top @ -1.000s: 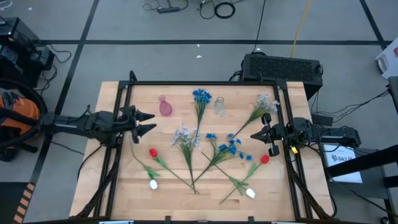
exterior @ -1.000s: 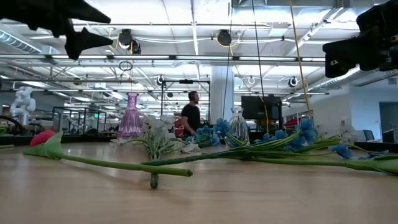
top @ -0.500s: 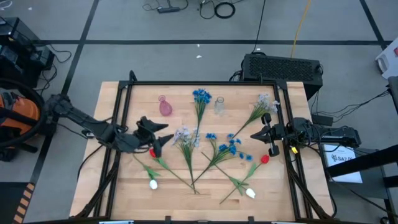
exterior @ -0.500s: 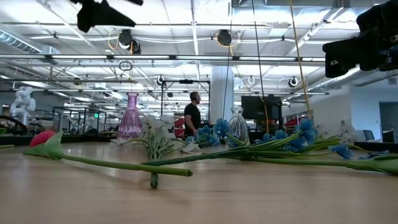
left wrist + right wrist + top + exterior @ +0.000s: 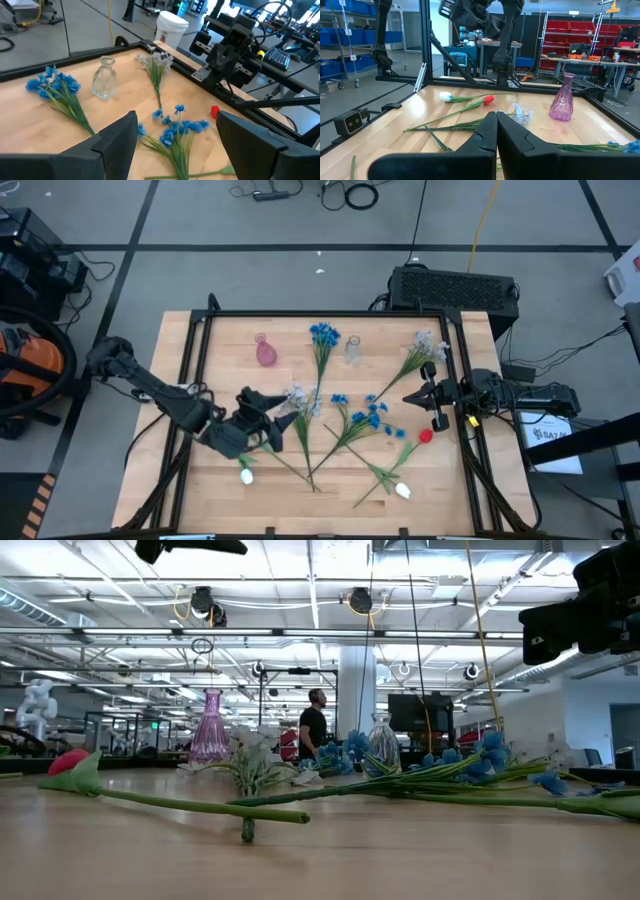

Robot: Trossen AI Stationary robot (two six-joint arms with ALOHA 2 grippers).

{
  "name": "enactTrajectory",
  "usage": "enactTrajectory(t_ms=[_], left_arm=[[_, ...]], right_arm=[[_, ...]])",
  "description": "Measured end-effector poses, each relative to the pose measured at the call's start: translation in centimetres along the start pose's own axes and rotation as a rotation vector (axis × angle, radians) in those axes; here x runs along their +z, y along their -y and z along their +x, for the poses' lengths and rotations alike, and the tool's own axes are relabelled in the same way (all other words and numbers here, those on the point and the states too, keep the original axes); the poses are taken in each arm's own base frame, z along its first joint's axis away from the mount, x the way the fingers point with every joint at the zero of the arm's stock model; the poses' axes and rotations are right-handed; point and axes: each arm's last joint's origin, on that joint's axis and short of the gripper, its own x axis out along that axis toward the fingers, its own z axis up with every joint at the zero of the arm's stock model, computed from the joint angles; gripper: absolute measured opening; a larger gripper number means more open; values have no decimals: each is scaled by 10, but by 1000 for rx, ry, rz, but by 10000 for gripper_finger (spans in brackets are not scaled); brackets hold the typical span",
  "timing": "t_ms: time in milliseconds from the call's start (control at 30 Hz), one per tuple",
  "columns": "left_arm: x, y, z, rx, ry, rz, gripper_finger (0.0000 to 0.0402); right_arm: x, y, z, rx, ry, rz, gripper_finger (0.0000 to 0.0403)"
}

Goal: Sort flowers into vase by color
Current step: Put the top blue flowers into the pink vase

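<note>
Flowers lie loose on the wooden table (image 5: 180, 480). There are blue clusters (image 5: 322, 333) (image 5: 370, 416), lavender-white sprays (image 5: 297, 399) (image 5: 425, 344), white tulips (image 5: 246, 476) (image 5: 402, 491) and a red tulip (image 5: 426, 436). A pink vase (image 5: 265, 352) and a clear vase (image 5: 352, 350) stand near the far edge. My left gripper (image 5: 276, 423) hangs open above the table's left middle. It covers a second red tulip (image 5: 487, 100) in the high view. Its fingers (image 5: 120, 140) frame some blue flowers (image 5: 177, 127) only in its wrist view. My right gripper (image 5: 412, 398) rests shut at the right edge.
A black frame (image 5: 320, 313) runs round the table. Flower stems cross each other in the middle (image 5: 315, 470). In the low view a person (image 5: 316, 725) stands in the room beyond the table. A black box (image 5: 455, 285) sits behind the far right corner.
My left gripper has swung from the table's left edge toward the middle and the near edge, rising a little and turning. It now hangs over the left red tulip and stays open. The flowers and vases have not moved.
</note>
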Motion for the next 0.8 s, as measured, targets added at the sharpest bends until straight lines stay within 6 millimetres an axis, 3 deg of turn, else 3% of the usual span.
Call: enactTrajectory(t_ms=[300,533,800], left_arm=[[4,24,4,79,-46,48,276],[3,26,4,59,-66,212,276],[2,26,5,30,-102,215,276]], right_arm=[[0,0,0,0,0,0,0],[0,0,0,0,0,0,0],[0,0,0,0,0,0,0]])
